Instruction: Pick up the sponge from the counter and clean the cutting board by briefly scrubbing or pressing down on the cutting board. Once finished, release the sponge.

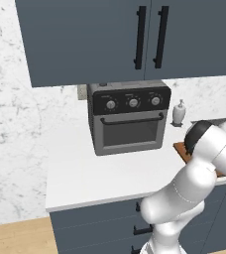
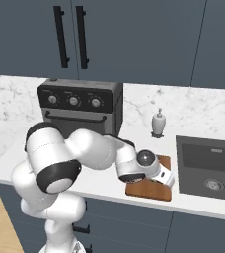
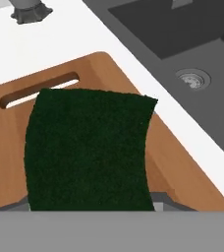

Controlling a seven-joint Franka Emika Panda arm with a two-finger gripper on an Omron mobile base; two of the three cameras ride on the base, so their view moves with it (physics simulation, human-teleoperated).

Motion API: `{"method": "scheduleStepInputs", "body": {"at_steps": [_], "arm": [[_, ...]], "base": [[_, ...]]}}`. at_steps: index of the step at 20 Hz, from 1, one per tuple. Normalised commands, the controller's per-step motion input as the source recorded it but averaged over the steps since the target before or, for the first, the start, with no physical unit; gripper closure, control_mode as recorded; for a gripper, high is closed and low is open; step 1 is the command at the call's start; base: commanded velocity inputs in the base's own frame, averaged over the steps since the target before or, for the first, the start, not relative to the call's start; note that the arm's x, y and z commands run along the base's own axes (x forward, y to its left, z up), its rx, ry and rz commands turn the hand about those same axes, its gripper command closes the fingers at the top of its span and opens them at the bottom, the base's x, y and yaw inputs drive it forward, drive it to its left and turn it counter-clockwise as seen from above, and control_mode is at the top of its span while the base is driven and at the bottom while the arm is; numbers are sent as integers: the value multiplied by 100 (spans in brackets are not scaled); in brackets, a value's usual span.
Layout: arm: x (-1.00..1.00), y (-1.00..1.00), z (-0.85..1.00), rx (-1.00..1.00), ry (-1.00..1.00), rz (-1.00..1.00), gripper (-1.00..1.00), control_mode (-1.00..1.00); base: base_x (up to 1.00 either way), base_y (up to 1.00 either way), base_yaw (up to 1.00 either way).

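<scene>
The white arm's two-finger gripper (image 2: 159,182) reaches low over the flat reddish-brown wooden cutting board (image 2: 156,191), which lies on the broad plain white counter (image 2: 102,180) just beside the dark rectangular sink basin (image 2: 208,168). In the hand view the small sponge with a dark green-black scouring top (image 3: 89,147) sits directly in front of the hand, between the places where the finger tips rise, and covers much of the board's surface; its near edge runs down to the bottom of that view, so the tips themselves are mostly hidden. Whether the jaws are clamped on the sponge or merely flank it I cannot tell, nor whether the sponge rests on the board or is held just above it. The board's slotted handle cutout (image 3: 40,91) lies just beyond the sponge's far edge, and the sink's round metal drain (image 3: 192,78) lies off to the side. Farther back on the counter stand a dark grey toaster oven with three knobs (image 2: 80,111) and a small white soap dispenser bottle (image 2: 158,122), both well apart from the board.
</scene>
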Motion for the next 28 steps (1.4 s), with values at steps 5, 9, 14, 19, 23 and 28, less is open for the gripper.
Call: {"method": "scheduleStepInputs", "body": {"at_steps": [5, 9, 14, 19, 23, 28], "arm": [[1, 35, 0, 1, 2, 0, 100, -100], [2, 37, 0, 1, 2, 0, 100, -100], [6, 30, 3, 2, 4, 0, 100, -100], [6, 1, 0, 1, 1, 0, 100, -100], [2, -31, -2, 0, 0, 0, 100, -100], [0, -49, -20, 0, -2, 0, 100, -100]], "base": [[0, 0, 0], [0, 0, 0], [0, 0, 0], [0, 0, 0], [0, 0, 0], [0, 0, 0]]}}
